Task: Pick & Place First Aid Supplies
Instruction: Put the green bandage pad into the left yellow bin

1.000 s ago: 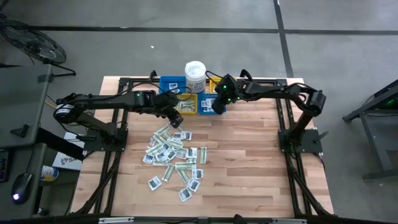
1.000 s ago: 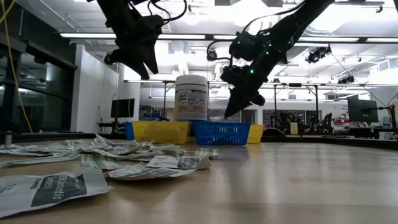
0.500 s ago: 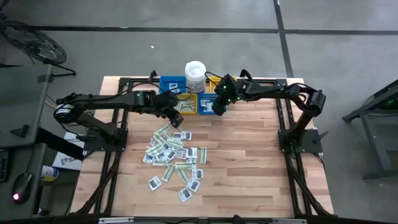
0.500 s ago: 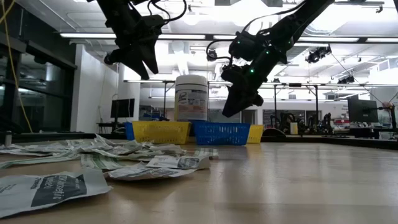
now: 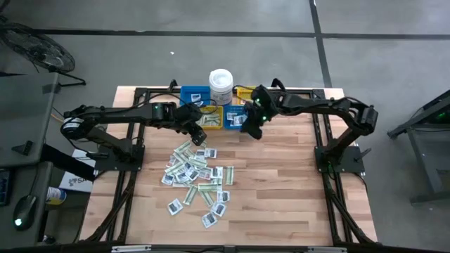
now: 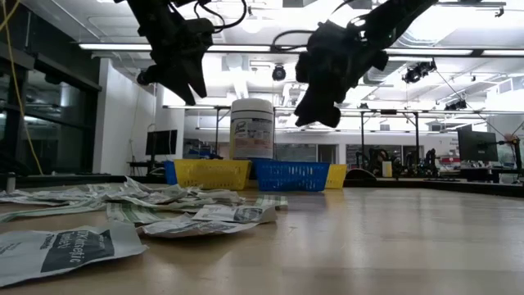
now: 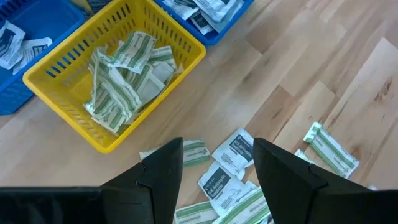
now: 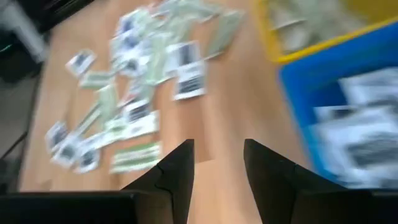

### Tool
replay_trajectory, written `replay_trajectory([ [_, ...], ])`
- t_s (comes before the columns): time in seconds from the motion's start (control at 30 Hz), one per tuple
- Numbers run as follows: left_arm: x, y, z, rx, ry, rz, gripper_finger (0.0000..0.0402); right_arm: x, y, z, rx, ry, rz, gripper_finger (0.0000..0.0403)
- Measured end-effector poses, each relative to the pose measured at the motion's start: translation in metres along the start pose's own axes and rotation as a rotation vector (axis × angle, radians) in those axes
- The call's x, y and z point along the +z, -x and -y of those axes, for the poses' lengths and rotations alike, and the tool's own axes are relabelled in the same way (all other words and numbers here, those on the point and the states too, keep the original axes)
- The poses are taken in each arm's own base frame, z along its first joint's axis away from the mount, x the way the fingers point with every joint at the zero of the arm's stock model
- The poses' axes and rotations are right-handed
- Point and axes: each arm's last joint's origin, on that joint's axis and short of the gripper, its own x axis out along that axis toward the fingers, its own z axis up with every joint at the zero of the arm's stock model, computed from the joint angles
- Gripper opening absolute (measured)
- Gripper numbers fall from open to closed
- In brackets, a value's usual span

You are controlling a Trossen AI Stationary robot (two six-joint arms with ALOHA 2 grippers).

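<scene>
The first aid supplies (image 5: 194,173) lie loose in a pile on the wooden table, white squares and green-and-white strips; the pile also shows in the right wrist view (image 8: 124,93). More packets fill the yellow bin (image 7: 118,81) and the blue bin (image 8: 348,124). My left gripper (image 7: 217,180) hangs open above the pile's far edge, just near of the yellow bin, nothing between its fingers. My right gripper (image 8: 217,168) is open and empty, raised over bare table just near of the blue bin (image 5: 233,118).
Blue and yellow bins (image 5: 211,116) stand in a cluster at the table's far edge, with a white lidded tub (image 5: 221,83) behind them. The right half of the table (image 5: 281,183) is bare wood. Metal frames run along both sides.
My right gripper has opened, risen and drawn back from the blue bin toward the table's near right, its wrist turning so that the fingers point less steeply down. My left gripper has kept still, open.
</scene>
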Motion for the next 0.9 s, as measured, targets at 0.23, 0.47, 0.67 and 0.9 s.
replay_trajectory([
  [0.23,0.000,0.000,0.000,-0.003,-0.046,-0.001,0.0195,-0.013,-0.033,-0.048,0.038,0.176,-0.092,0.0134],
  [0.47,0.000,0.000,0.000,-0.002,-0.057,-0.003,0.0195,-0.025,-0.052,-0.090,-0.050,0.347,-0.109,0.0134],
  [0.67,-0.002,0.000,-0.001,0.007,-0.061,-0.019,0.0195,-0.039,-0.077,-0.105,-0.071,0.366,-0.147,0.0134],
  [0.9,-0.004,0.000,-0.002,0.022,-0.084,-0.045,0.0195,-0.053,-0.106,-0.113,-0.081,0.370,-0.156,0.0134],
])
